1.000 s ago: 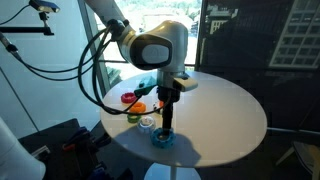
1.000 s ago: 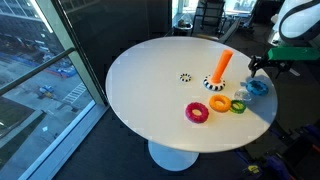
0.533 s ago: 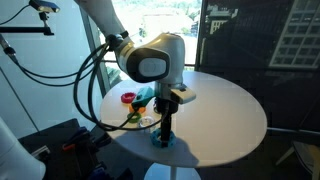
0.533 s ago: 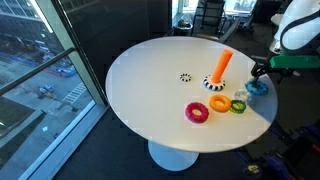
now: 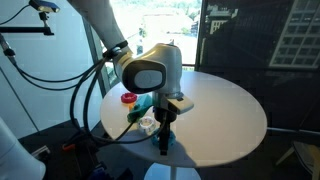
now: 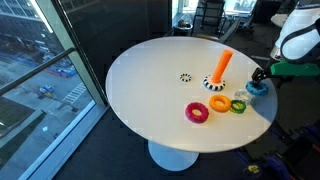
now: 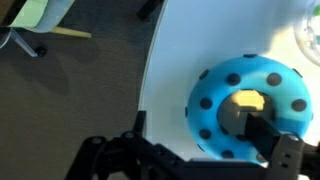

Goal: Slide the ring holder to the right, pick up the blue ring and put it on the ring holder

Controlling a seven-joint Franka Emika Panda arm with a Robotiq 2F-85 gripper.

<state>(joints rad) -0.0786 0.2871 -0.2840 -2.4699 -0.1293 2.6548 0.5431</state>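
Blue ring point(image 7: 213, 95) near table point(image 6: 150, 80) edge; arm point(image 5: 148, 70) pointing down, gripper point(image 5: 164, 143) spread wide, straddling its rim.

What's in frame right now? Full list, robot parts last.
table: 1, white, round, next to the window
ring holder: 1, orange peg, upright, on the table
blue ring: 1, blue with dark spots, near the table edge
pink ring: 1, magenta, flat, apart from the holder
orange ring: 1, orange, between the pink and green rings
green ring: 1, green, near the blue ring
small ring: 1, black-and-white, beside the holder
arm: 1, white-grey, over the table
gripper: 1, black, fingers open, over the blue ring
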